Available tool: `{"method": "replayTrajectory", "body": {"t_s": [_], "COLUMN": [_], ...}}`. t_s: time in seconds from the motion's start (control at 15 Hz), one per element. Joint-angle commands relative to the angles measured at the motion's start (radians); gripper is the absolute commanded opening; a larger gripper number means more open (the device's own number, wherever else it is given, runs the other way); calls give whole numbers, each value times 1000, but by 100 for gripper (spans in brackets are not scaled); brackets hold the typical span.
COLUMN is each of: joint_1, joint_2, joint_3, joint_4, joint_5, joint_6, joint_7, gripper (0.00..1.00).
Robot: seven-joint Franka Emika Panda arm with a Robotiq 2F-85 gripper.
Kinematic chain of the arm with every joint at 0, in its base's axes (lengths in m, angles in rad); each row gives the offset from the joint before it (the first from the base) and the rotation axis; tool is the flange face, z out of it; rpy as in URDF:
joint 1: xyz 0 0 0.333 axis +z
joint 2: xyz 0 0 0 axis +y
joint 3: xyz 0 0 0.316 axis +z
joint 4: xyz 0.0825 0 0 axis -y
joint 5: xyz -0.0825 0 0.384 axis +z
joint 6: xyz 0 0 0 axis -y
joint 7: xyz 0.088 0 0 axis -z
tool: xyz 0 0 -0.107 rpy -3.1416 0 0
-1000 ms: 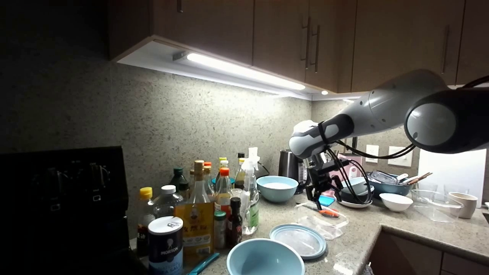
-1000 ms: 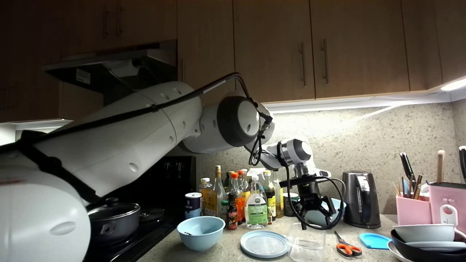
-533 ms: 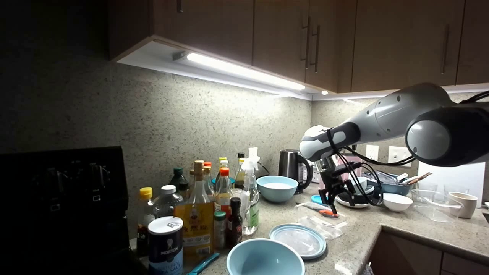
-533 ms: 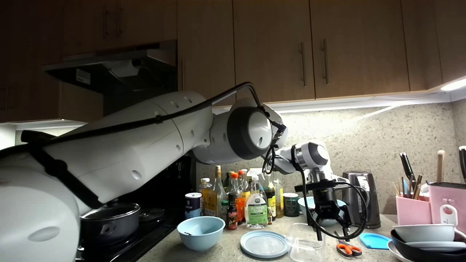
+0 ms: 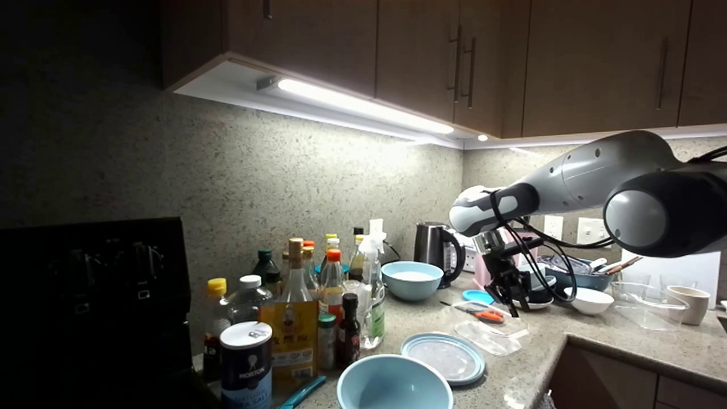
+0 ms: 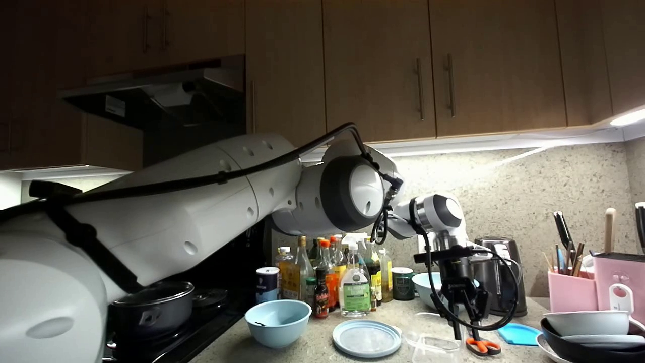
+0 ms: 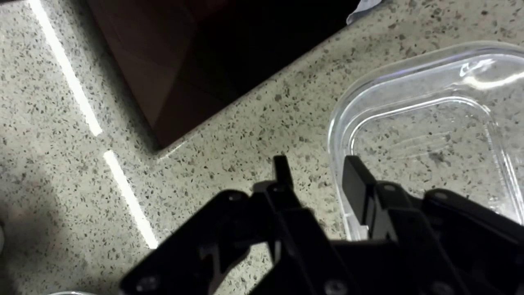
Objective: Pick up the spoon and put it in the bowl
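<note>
Over the counter [image 7: 254, 143], gripper [image 7: 317, 166]: jaws narrower now, nothing gripped
Clear plastic container [image 7: 425, 135]: just shifted, no spoon progress imo
Teal-blue bowl [image 6: 279, 335]: dark bit [image 6: 260, 323] inside, can't tell what

In an exterior view, the lower edge cuts your bowl [image 5: 396, 383]; in an exterior view, you find the dark thing [image 6: 260, 323] at its rim too small to identify.
</note>
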Motion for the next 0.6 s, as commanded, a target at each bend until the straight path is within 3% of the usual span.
{"method": "replayTrajectory", "body": {"t_s": [0.0,0.27,0.4,0.53], "joint_1": [-12,7,15,22], "joint_2": [15,14,-18,-61], "joint_3": [6,-15,-18,-14], "joint_4": [42,57,50,40], "joint_5": [2,-77,-77,-52], "joint_6": [-50,-40,-50,-98], "joint_7": [-45,-150,-124,-67], "gripper": [65,84,97,100]}}
